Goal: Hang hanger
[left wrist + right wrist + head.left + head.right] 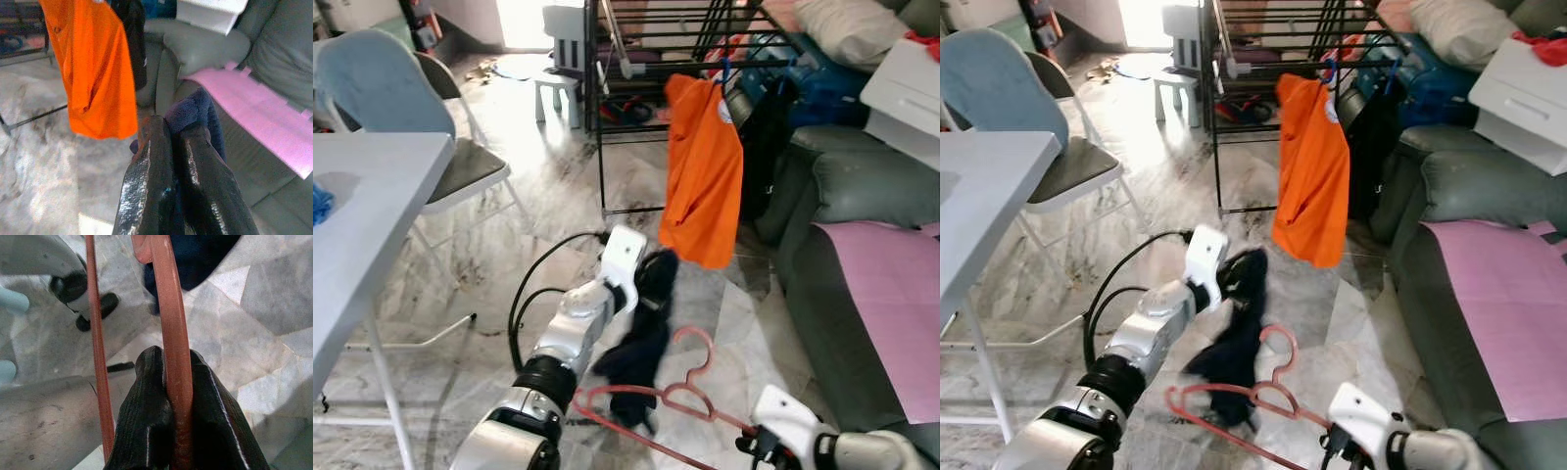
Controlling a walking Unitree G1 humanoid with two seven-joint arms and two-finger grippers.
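Hanger (172, 333) between right hand (177, 382) fingers

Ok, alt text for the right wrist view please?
The right pincer is shut on a pink plastic hanger, held above a marble floor. A dark navy garment hangs beyond it.

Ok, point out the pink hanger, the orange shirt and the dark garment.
Pink hanger (693, 345): left eye view, on its hook loop.
Orange shirt (705, 186): left eye view, mid-front of the cloth.
Dark garment (636, 357): left eye view, on its hanging lower fold.
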